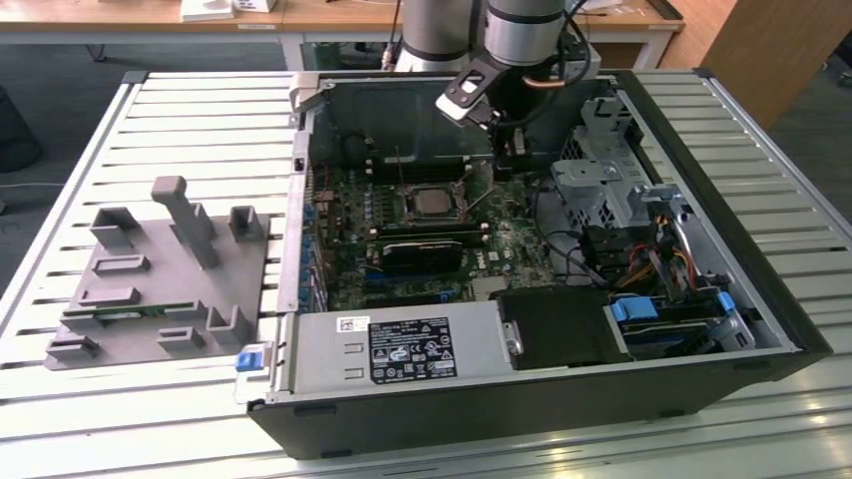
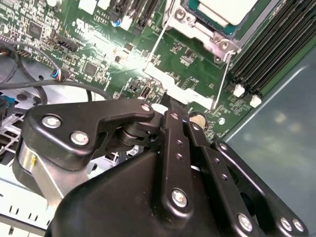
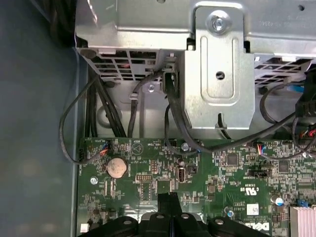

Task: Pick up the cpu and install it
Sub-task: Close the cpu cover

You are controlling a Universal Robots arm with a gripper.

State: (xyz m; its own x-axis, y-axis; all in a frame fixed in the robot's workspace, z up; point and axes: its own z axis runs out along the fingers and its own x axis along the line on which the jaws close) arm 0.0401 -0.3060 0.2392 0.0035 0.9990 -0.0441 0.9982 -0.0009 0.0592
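The cpu [image 1: 429,203], a silvery-grey square, lies flat in the motherboard socket inside the open computer case [image 1: 745,249]. In the second wrist view the cpu [image 2: 224,10] sits inside the socket's metal frame [image 2: 207,37], with a thin wire lever [image 2: 221,84] running along its side. My gripper [image 1: 510,172] hangs low over the board, just to the exterior view's right of the socket. Its black fingers are pressed together in both wrist views, gripper [image 2: 174,104] and gripper [image 3: 168,197], with nothing visible between them. The tips hover close to the green board beside the socket frame.
A metal drive cage [image 3: 217,74] and black cables [image 3: 173,123] stand close beside the gripper. A coin battery [image 3: 117,167] sits on the board. Memory slots [image 2: 266,54] flank the socket. A grey fixture [image 1: 160,269] holding a green memory stick [image 1: 127,311] rests on the slatted table.
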